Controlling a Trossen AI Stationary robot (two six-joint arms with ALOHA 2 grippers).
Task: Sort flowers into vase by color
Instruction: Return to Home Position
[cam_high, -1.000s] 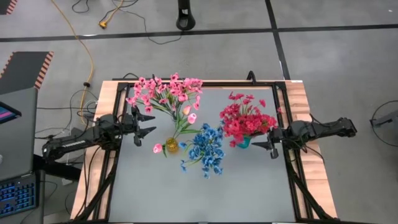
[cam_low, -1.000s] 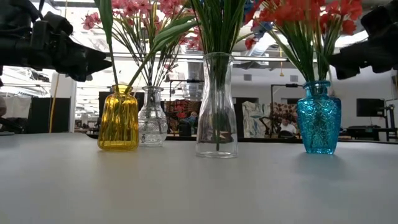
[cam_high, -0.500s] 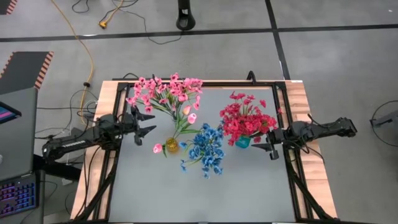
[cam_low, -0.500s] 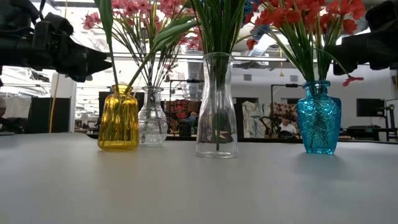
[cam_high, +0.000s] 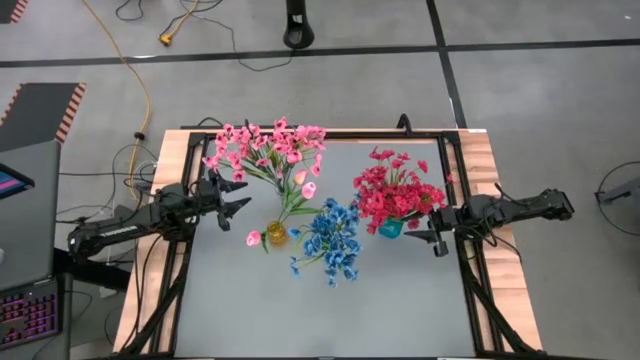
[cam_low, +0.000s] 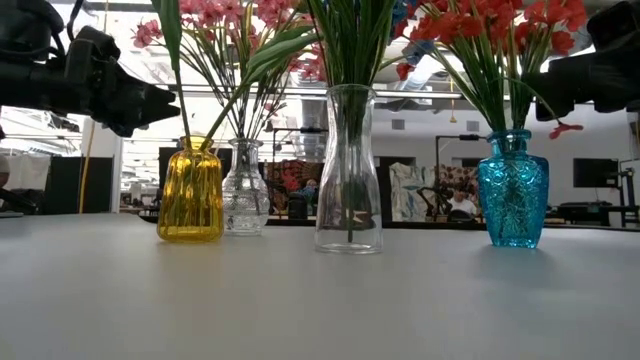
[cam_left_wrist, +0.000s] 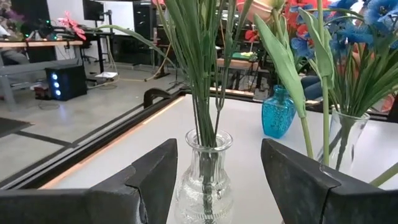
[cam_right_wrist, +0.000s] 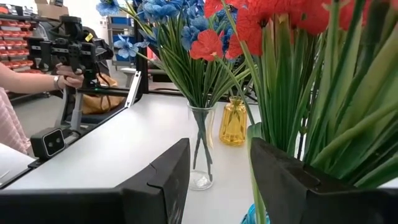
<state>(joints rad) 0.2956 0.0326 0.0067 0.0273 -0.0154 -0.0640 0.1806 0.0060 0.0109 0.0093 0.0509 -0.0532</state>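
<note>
Four vases stand on the grey table. A small clear vase (cam_low: 245, 190) holds pink sprigs (cam_high: 265, 150). A yellow vase (cam_low: 190, 190) holds a few stems. A tall clear vase (cam_low: 348, 170) holds blue sprigs (cam_high: 330, 240). A teal vase (cam_low: 512, 190) holds red sprigs (cam_high: 395, 195). My left gripper (cam_left_wrist: 217, 186) is open, level, at the table's left side, facing the small clear vase (cam_left_wrist: 205, 186) without touching it. My right gripper (cam_right_wrist: 217, 186) is open at the right side, close to the red bunch's stems (cam_right_wrist: 292, 106). My right gripper has a green leaf (cam_right_wrist: 252, 162) of the red bunch standing in its gap, close to the inner side of one finger (cam_right_wrist: 292, 180). Whether the leaf touches that finger, I cannot tell.
Black frame rails (cam_high: 460, 200) and wooden strips (cam_high: 175, 160) border the table. The near half of the table (cam_high: 320, 310) holds no objects. Beyond the table, a person's hand (cam_right_wrist: 65, 79) holds a device.
My right gripper has barely moved and is still beside the red bunch. A red blossom now droops at the bunch's right side, just below that gripper.
</note>
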